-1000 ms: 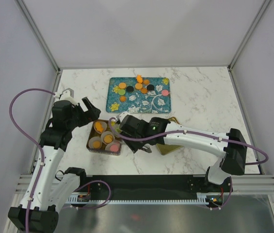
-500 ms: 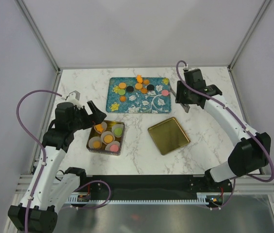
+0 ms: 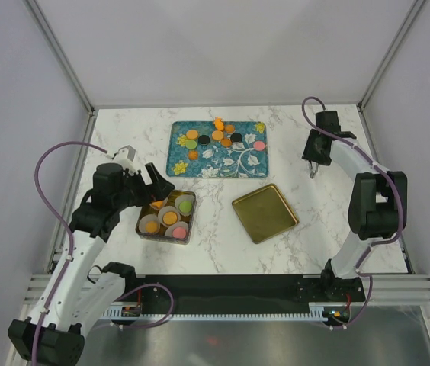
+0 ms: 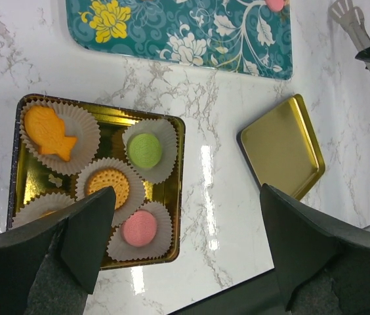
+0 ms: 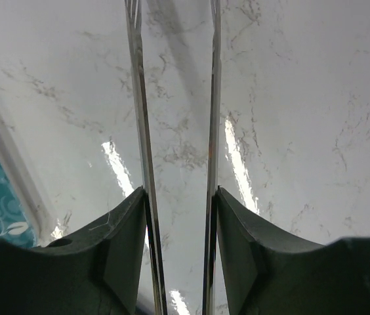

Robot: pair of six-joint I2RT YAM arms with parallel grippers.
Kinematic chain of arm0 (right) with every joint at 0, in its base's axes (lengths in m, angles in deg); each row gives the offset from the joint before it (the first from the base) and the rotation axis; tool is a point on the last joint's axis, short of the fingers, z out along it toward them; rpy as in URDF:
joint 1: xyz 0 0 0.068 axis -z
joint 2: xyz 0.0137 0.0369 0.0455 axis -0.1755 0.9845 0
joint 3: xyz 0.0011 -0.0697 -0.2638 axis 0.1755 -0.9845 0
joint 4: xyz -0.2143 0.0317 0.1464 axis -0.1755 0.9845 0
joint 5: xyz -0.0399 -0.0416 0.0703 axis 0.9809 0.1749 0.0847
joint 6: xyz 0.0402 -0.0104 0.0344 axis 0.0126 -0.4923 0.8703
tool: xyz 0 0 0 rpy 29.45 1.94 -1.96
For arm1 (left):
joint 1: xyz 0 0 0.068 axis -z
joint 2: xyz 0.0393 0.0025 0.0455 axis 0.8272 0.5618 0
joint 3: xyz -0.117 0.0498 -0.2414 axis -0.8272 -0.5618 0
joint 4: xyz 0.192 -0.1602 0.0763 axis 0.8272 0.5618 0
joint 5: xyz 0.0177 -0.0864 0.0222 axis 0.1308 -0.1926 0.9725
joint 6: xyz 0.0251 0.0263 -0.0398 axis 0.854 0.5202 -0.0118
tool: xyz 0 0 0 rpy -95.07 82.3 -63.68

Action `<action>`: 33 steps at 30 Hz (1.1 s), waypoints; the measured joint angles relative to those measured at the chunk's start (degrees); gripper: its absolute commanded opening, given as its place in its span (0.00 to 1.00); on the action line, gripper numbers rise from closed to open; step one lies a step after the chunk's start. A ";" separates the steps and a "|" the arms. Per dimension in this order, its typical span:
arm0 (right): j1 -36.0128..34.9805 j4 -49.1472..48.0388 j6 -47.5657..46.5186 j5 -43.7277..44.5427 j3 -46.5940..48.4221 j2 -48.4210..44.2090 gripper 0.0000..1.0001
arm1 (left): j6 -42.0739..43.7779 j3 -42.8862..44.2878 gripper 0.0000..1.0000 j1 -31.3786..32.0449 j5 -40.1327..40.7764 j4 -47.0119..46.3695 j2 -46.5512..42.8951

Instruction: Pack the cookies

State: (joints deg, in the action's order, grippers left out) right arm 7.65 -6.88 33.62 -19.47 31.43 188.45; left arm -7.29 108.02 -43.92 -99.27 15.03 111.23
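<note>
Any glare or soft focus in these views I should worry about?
Left wrist: white glare streaks on the glossy white marble tabletop beside the open gold rectangular tin; near dark gripper fingers slightly soft. Right wrist: two glare streaks flank the thin metal tongs. Top external: even light, no hotspots.

The left arm [image 3: 85, 229] is rising from its base at the near left and leaning to the right. Its wrist is angling downward. The left gripper [image 3: 154, 185] is hanging with its jaws spread wide apart, gripping nothing, and both dark fingers [image 4: 86, 236] are showing at the wrist view's lower corners. The right arm [image 3: 373, 200] is folding at the elbow and reaching to the far right. The right gripper [image 3: 314, 158] is pointing down and pinching a pair of metal tongs [image 5: 139, 131] between its fingers.
</note>
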 measured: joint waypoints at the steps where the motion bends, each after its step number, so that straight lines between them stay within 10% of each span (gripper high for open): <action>1: 0.55 -0.37 0.00 0.24 0.00 0.90 0.53 | 0.02 -0.07 0.98 0.44 0.00 0.02 0.11; 33: 5.35 -5.38 1.14 1.01 -4.33 7.72 0.87 | 0.02 -1.16 0.99 2.99 0.00 -2.36 1.09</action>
State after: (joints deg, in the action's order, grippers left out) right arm 13.01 -12.25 34.75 -18.46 27.10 196.16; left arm -7.26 106.86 -40.92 -99.27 12.67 112.32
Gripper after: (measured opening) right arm 0.863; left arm 0.990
